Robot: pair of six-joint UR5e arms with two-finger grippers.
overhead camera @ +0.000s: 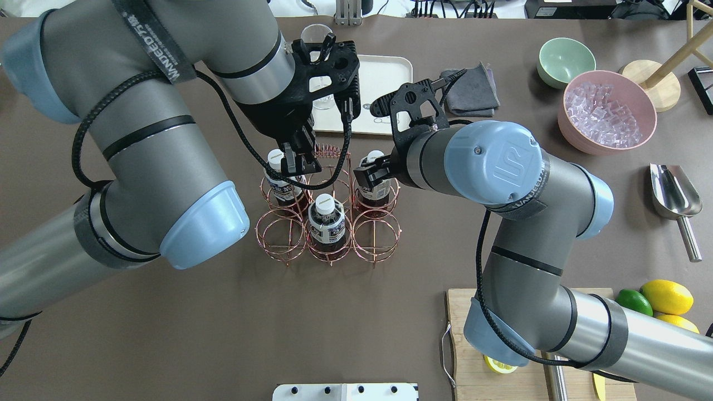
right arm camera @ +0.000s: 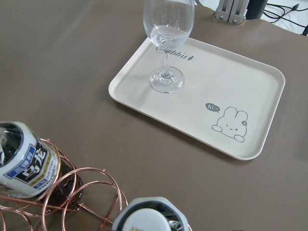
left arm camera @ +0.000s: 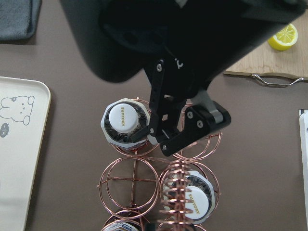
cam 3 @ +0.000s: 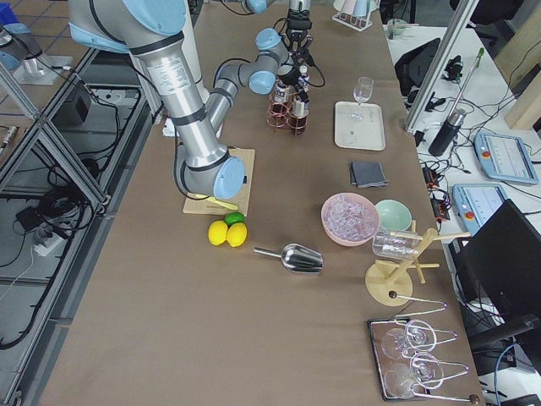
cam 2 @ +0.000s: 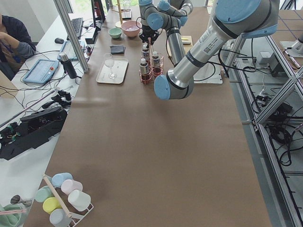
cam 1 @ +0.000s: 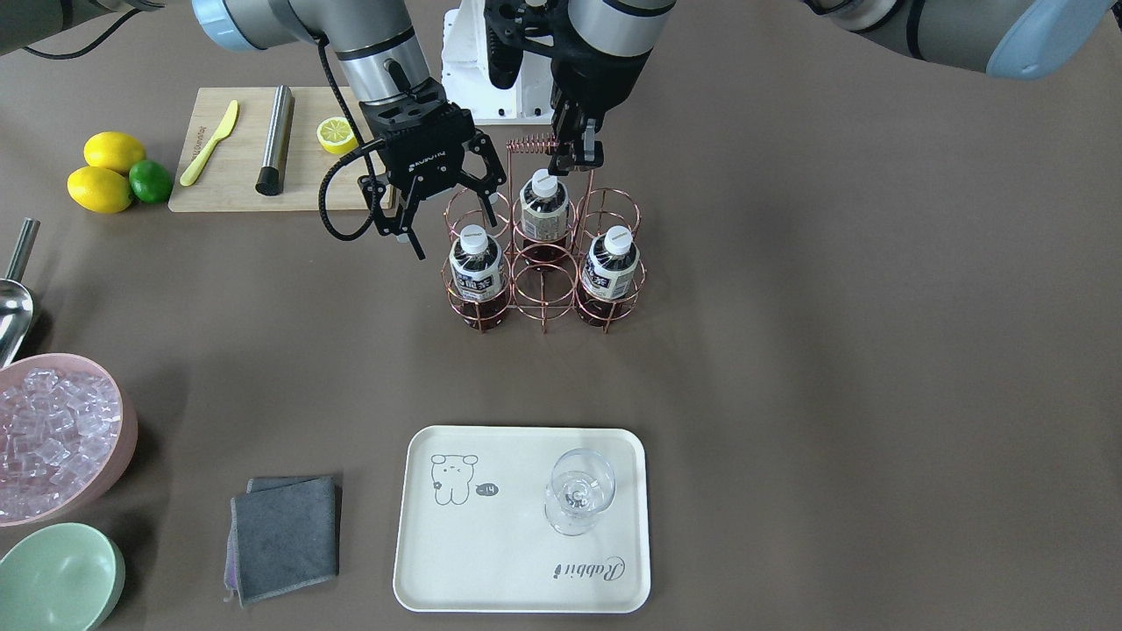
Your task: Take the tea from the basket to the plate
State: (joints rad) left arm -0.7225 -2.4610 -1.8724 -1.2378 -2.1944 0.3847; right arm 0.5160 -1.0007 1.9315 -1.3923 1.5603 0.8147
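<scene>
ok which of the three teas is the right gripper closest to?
The tea in the basket corner cell on the robot's right, plate side: the open right gripper hovers by its cap. The other two stand farther off.

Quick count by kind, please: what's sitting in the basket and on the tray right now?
Tea bottles in the basket: 3
Wine glasses on the tray: 1
Total: 4

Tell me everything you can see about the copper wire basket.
The basket is rose-gold wire: six round cells in two rows, with a coiled handle arching above. It stands upright on the brown table. Three tea bottles fill three cells; three are empty. The left pincer appears shut on the handle's end.
</scene>
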